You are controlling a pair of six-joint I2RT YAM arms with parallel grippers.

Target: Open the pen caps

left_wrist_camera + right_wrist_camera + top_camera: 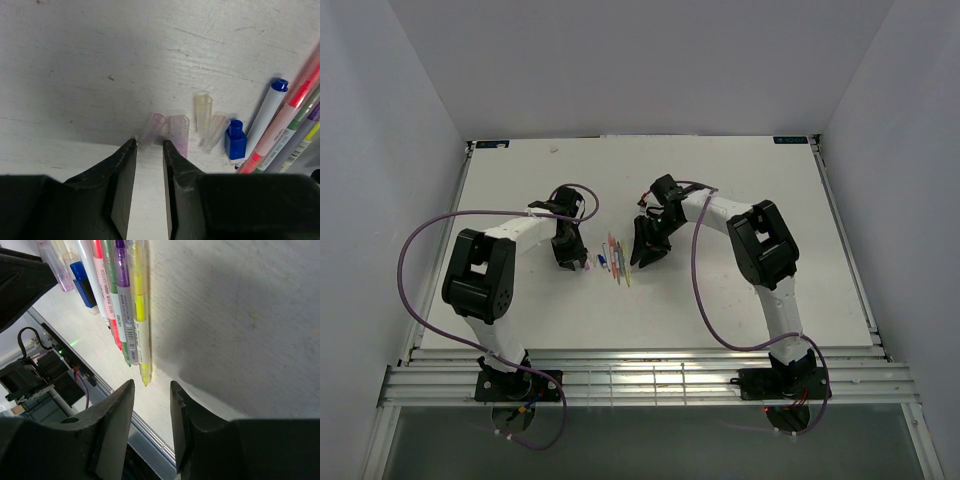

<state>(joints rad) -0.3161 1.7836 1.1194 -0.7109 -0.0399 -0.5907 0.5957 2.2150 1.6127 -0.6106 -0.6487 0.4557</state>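
You see the white table [740, 190] brightly and evenly lit from above, with only faint, soft shadows on either side of the pens [618, 258]. Your left wrist view is crisp at the pens [267, 120] and dark and softer below them. Your right wrist view has a broad grey shadow right of the pens [120, 305], and a dark, blurred foreground below them.

On my feed: left arm [510, 232] & right arm [725, 212], both white tubular links w/ chunky black joint housings. Thin purple cable [408, 250] comes off the left one, a second purple cable [696, 275] off the right. Black base mounts [515, 385] w/ small coloured wires underneath. Left gripper [150, 145] & right gripper [152, 385]: matte black plastic fingers, flat inner faces, edges a bit scuffed
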